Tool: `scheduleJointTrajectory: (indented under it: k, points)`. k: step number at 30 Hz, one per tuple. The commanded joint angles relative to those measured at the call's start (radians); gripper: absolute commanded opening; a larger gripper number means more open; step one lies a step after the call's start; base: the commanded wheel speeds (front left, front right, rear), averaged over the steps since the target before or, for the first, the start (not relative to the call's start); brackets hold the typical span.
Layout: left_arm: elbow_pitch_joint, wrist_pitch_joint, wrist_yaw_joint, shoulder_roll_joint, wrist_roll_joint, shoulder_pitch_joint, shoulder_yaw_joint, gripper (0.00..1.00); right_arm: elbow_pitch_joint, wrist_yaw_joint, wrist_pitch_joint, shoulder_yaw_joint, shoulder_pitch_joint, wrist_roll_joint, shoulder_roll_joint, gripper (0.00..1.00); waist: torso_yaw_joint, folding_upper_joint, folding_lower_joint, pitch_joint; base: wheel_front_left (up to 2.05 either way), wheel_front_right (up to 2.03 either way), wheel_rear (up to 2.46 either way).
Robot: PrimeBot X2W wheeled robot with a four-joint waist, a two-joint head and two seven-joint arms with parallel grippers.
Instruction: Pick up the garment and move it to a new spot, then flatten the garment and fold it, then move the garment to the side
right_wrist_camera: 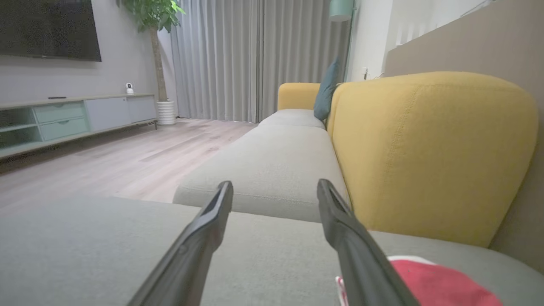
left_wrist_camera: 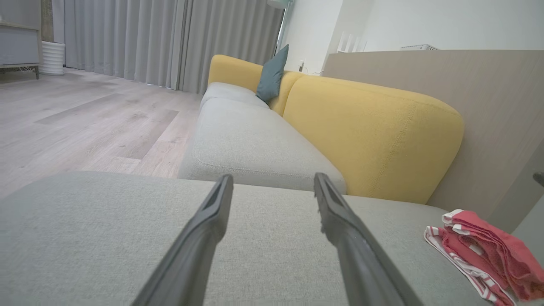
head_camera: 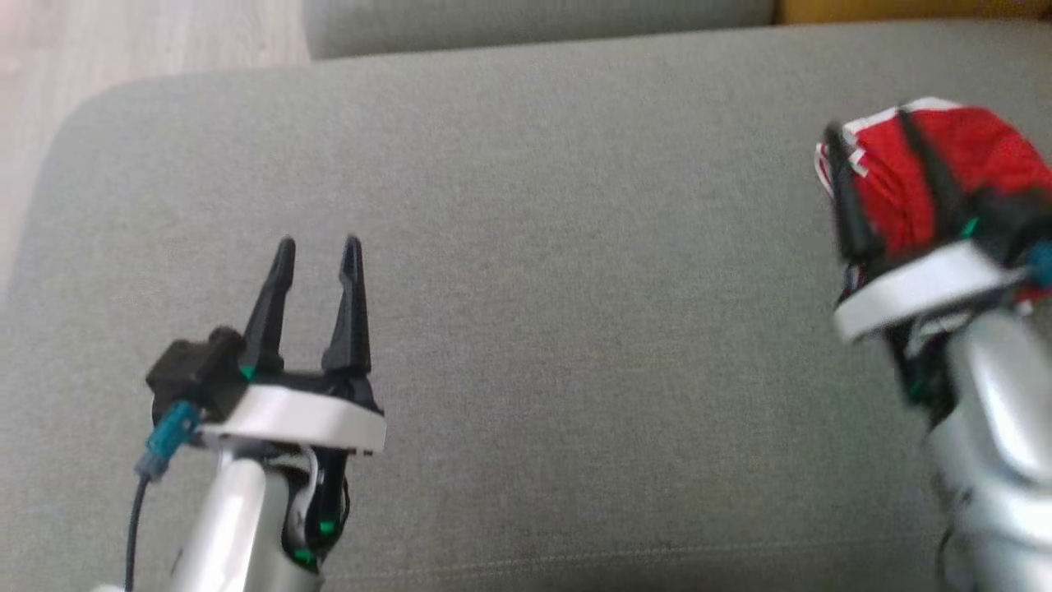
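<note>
Grey woven fabric: a broad seat cushion [head_camera: 575, 329] takes up the near ground, flat, with a seam along its front edge. The left gripper [head_camera: 319, 242] hovers over its left part, fingers spread apart, nothing between them. The right gripper [head_camera: 869, 123] is at the right side, blurred, jaws also wide and gripping nothing, with its fingers over the garment [head_camera: 978, 152]; whether they touch it, can't tell.

The garment is red with white-striped trim, a folded stack of layers lying near the cushion's right end and back edge, well apart from the left gripper. Its striped edge faces the robot's left. Long axis: can't tell, since it is part hidden by the gripper and cut off at the frame edge.

Beyond that, a second grey seat [left_wrist_camera: 250, 144] runs away from the cushion, with yellow backrests [left_wrist_camera: 374, 136] along its right and a teal pillow [left_wrist_camera: 272, 74] leaning on them. A beige wall panel [left_wrist_camera: 488, 106] stands behind. Pale wood floor [left_wrist_camera: 85, 119] lies to the left. Farthest off are grey curtains [right_wrist_camera: 221, 59], a low cabinet [right_wrist_camera: 63, 119], a dark TV [right_wrist_camera: 46, 29] and a potted plant [right_wrist_camera: 153, 12].
</note>
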State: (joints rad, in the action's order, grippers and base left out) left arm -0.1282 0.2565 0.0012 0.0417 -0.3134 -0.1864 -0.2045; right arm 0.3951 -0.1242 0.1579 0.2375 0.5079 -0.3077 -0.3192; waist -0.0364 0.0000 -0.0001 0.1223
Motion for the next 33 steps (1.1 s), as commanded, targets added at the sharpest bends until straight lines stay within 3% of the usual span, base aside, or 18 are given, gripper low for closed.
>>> scheduleJointTrajectory:
  k: [1, 7, 11, 18, 33]
  points:
    - [0.039, 0.005, 0.004, 0.009, -0.002, -0.011, 0.039, 1.00, -0.045, -0.007, 0.019, -0.008, -0.027, 0.018, 0.026, 1.00, 0.011, 0.0000, 0.0001, -0.028, 0.00, 0.00, 0.00]
    - [0.034, 0.005, 0.006, 0.009, -0.020, 0.052, 0.024, 1.00, -0.088, -0.007, 0.072, -0.092, -0.203, 0.124, 0.181, 1.00, 0.021, 0.0000, 0.0001, -0.068, 0.00, 0.00, 0.00]
    - [0.033, 0.005, 0.014, 0.009, 0.029, 0.099, 0.017, 1.00, -0.127, -0.007, 0.095, -0.133, -0.315, 0.176, 0.252, 1.00, 0.025, 0.0000, 0.0001, -0.090, 0.00, 0.00, 0.00]
    - [0.059, 0.005, 0.038, 0.009, 0.052, 0.128, 0.024, 1.00, -0.196, -0.007, 0.103, -0.143, -0.384, 0.180, 0.268, 1.00, 0.021, 0.0000, 0.0001, -0.094, 0.00, 0.00, 0.00]
    - [0.104, 0.005, 0.016, 0.009, 0.025, 0.149, 0.030, 1.00, -0.245, -0.007, 0.104, -0.146, -0.417, 0.133, 0.269, 1.00, 0.011, 0.0000, 0.0001, -0.102, 0.00, 0.00, 0.00]
